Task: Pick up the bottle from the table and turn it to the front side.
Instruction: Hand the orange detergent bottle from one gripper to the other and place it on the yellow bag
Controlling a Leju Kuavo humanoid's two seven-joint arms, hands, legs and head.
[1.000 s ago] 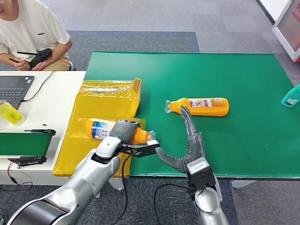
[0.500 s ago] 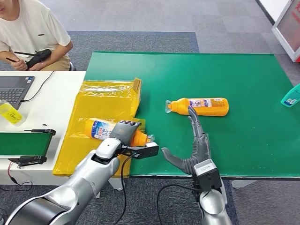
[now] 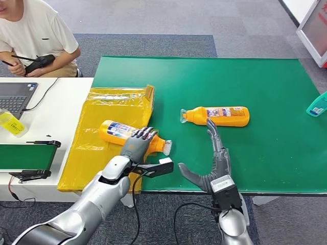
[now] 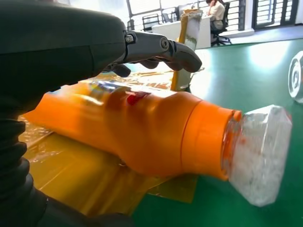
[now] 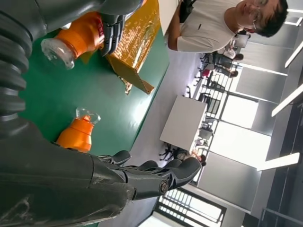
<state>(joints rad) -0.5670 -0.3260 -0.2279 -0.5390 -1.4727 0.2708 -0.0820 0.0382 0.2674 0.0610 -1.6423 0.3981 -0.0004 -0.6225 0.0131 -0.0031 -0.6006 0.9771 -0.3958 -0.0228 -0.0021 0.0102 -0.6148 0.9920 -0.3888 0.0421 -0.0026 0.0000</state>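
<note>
Left hand [image 3: 136, 144] laid over an orange bottle [image 3: 119, 133], fingers [image 4: 168, 47] stretched flat above it rather than wrapped round; bottle lying on the yellow bag [image 3: 112, 109] at the green table's [image 3: 270, 153] left edge, clear cap [image 3: 167, 148] overhanging the green. Right hand [image 3: 214, 161] open and empty, fingers spread, near the front edge, just short of a second orange bottle [image 3: 217, 116] lying mid-table.

Left arm: bent, reaching forward
Left hand [image 3: 136, 144]: fingers straight and spread, holding nothing
Right arm: low, pointing forward
Right hand [image 3: 211, 164]: flat, fingers apart, thumb out sideways
</note>
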